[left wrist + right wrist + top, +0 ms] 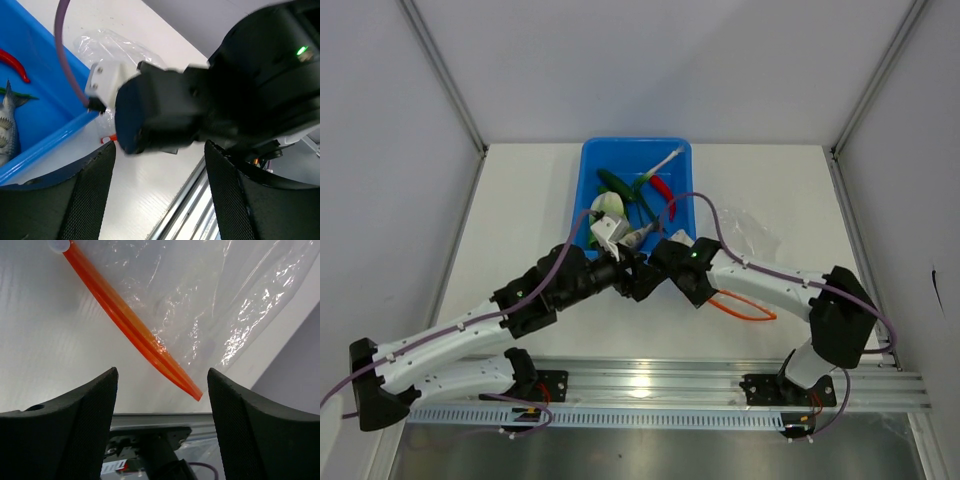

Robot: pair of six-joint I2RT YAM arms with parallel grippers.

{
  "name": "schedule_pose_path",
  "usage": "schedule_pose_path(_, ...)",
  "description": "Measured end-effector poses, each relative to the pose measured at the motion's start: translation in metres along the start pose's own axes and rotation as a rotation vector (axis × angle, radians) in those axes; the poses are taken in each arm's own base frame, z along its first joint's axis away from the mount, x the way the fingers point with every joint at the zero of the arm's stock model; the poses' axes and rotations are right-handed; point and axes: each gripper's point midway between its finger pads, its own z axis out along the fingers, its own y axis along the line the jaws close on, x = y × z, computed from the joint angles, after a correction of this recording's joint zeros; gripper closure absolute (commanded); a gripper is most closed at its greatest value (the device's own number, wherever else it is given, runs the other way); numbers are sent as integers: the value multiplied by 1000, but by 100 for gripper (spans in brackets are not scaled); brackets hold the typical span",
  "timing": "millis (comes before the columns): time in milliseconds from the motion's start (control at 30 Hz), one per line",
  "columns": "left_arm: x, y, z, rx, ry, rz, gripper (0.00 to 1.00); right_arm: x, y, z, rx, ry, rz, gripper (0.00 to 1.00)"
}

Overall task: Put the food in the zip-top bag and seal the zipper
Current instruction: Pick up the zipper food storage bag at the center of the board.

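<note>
Top external: white table [520, 200], with blue bin [588, 190] at its far middle. Both arms meeting over the bin's near edge, wrists crowded together and hiding that corner. Left wrist view mostly blocked by right arm's black housing [240, 80]. Spread wide and holding nothing: left gripper [159, 150]; equally wide and bare, right gripper [162, 372], above zip-top bag [210, 300]. Bag flat on table right of bin, zipper [130, 325] along its near side. Food lying in bin: cabbage [608, 205], pods [617, 183], red chili [663, 187], whitish stalk [665, 160].
</note>
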Motion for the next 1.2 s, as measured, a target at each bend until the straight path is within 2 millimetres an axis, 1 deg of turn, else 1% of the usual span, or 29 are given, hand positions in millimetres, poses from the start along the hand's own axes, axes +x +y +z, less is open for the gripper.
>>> schedule_pose_path(100,0,1,-5,0,-1,8,22,1,6,4,56,2,-96,27)
schedule_pose_path(200,10,7,-13,-15,16,10,19,-2,3,8,133,0,-148,28)
schedule_pose_path(333,19,16,-21,-46,30,13,17,-3,-2,21,233,19,-209,29)
schedule_pose_path(433,12,17,-25,-52,0,10,16,3,-4,33,284,32,-237,29)
schedule_pose_path(500,5,15,-29,-44,-27,8,16,3,-5,36,306,15,-240,30)
schedule_pose_path(567,0,14,-31,-41,-47,6,15,7,-5,40,312,21,-262,30)
schedule_pose_path(633,-3,13,-31,-38,-58,5,15,13,-7,42,326,36,-279,31)
schedule_pose_path(733,-2,13,-30,-38,-55,4,15,14,-8,46,348,44,-291,34)
schedule_pose_path(800,-2,13,-29,-39,-52,4,15,14,-9,49,360,54,-299,37)
schedule_pose_path(933,-1,13,-29,-40,-50,5,14,14,-12,53,381,62,-291,67)
schedule_pose_path(1067,-2,13,-29,-40,-53,5,13,13,-21,54,419,59,-259,69)
schedule_pose_path(1100,-2,13,-30,-39,-55,5,13,13,-22,54,427,59,-254,72)
schedule_pose_path(1133,-3,13,-30,-38,-57,4,13,13,-23,55,435,59,-254,80)
schedule_pose_path(1167,-3,13,-30,-38,-57,4,13,13,-23,55,443,60,-257,85)
schedule_pose_path(1200,-3,13,-30,-38,-57,4,13,13,-23,56,448,60,-255,85)
